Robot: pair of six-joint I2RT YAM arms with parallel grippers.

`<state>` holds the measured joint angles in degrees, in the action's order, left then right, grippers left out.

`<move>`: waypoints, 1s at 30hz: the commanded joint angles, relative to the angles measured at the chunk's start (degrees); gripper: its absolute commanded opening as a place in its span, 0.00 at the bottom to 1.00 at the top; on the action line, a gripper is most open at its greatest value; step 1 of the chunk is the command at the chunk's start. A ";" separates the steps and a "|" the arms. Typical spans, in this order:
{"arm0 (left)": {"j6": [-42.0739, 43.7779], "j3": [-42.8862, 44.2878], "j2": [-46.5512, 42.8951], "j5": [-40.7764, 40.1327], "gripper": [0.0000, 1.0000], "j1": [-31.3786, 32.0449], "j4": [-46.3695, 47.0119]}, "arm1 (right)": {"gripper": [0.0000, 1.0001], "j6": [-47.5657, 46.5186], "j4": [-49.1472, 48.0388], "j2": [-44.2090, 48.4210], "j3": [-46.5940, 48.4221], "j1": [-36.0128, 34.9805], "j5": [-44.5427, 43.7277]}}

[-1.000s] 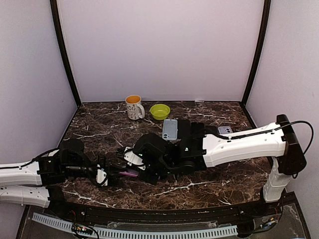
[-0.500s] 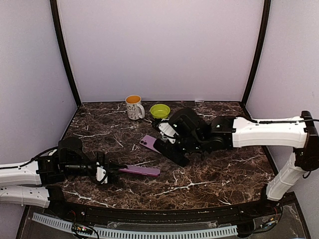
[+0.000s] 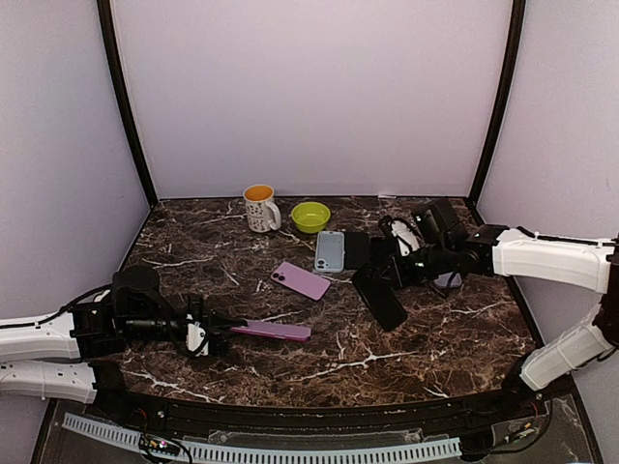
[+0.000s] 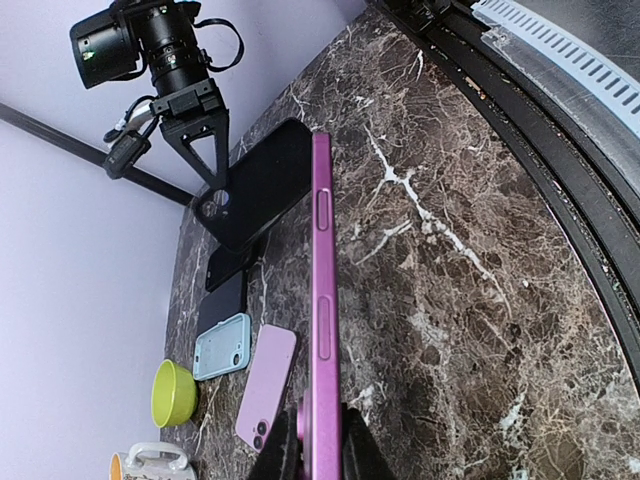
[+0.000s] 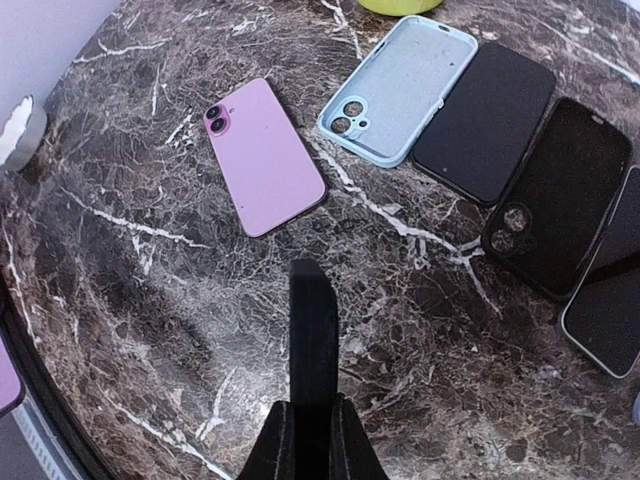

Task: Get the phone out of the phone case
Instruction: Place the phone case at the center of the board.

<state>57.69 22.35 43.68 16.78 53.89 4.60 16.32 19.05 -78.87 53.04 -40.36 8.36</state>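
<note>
My left gripper (image 3: pixel 215 332) (image 4: pixel 312 442) is shut on the near end of a purple phone (image 3: pixel 272 331) (image 4: pixel 322 300), held edge-up and level well above the table. It wears no case. The black phone case (image 3: pixel 382 300) (image 4: pixel 262 185) hangs in the air to the right of centre. My right gripper (image 3: pixel 380 275) (image 5: pixel 312 418) is shut on it, and it shows edge-on (image 5: pixel 313 330) between the jaws. Phone and case are well apart.
A lilac phone (image 3: pixel 301 280) (image 5: pixel 265 155) lies back-up mid-table. Behind it lie a light blue case (image 3: pixel 330 251) (image 5: pixel 400 90) and a black phone (image 5: pixel 485 120). Another black case (image 5: pixel 560 195) lies to their right. A mug (image 3: pixel 259 207) and a green bowl (image 3: pixel 310 216) stand at the back.
My right arm has swung away from the left gripper toward the right, carrying the black case. That uncovered the lilac phone. The left gripper and the purple phone have stayed put.
</note>
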 commanded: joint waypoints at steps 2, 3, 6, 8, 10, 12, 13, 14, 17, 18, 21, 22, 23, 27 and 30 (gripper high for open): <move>-0.21 2.26 -1.09 0.23 0.00 -0.10 3.94 | 0.05 5.55 -9.07 2.20 -4.07 7.12 14.25; -0.23 2.26 -1.07 0.40 0.00 -0.10 3.93 | 0.05 6.36 -10.50 2.00 -4.83 8.45 16.45; -0.21 2.26 -1.10 0.51 0.00 -0.06 3.88 | 0.05 9.47 -14.34 0.37 -6.86 11.90 21.69; -0.24 2.29 -1.20 0.31 0.00 -0.06 3.82 | 0.05 10.91 -16.20 -1.12 -7.74 13.56 23.87; -0.26 2.26 -1.23 0.19 0.00 -0.05 3.76 | 0.06 11.74 -17.50 -2.88 -8.26 14.98 25.75; -0.26 2.17 -1.19 0.20 0.00 -0.09 3.72 | 0.06 12.19 -18.56 -4.96 -8.34 16.13 28.50; -0.24 2.17 -1.16 0.30 0.00 -0.10 3.74 | 0.07 12.21 -18.71 -6.12 -8.07 16.49 29.27; -0.24 2.17 -1.10 0.29 0.00 -0.05 3.68 | 0.07 11.90 -18.29 -7.49 -7.34 16.53 29.65; -0.28 2.17 -1.06 0.17 0.00 -0.05 3.66 | 0.08 11.05 -18.11 -9.39 -6.28 16.54 30.89; -0.27 2.17 -1.05 0.18 0.00 -0.03 3.66 | 0.10 10.35 -17.51 -9.68 -5.95 16.52 30.81; -0.29 2.12 -1.05 0.02 0.00 -0.02 3.55 | 0.48 4.83 -8.90 -10.05 -2.27 16.54 23.89; -0.27 2.09 -1.05 0.01 0.00 -0.06 3.57 | 0.59 2.56 -4.83 -10.03 -0.37 16.54 19.25; -0.24 2.05 -0.99 -0.01 0.00 -0.07 3.57 | 0.68 0.75 -1.54 -9.86 1.23 16.65 14.68; -0.29 2.13 -0.69 0.12 0.00 -0.10 3.66 | 0.81 -3.64 3.97 -6.43 5.13 16.52 4.53; -0.45 2.22 -0.23 0.10 0.00 -0.10 3.64 | 0.82 -8.38 3.24 -0.97 5.96 13.56 8.10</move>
<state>57.67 22.35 43.70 16.62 53.89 4.58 15.73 19.25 -86.52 56.75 -24.03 19.31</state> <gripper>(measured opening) 0.138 0.811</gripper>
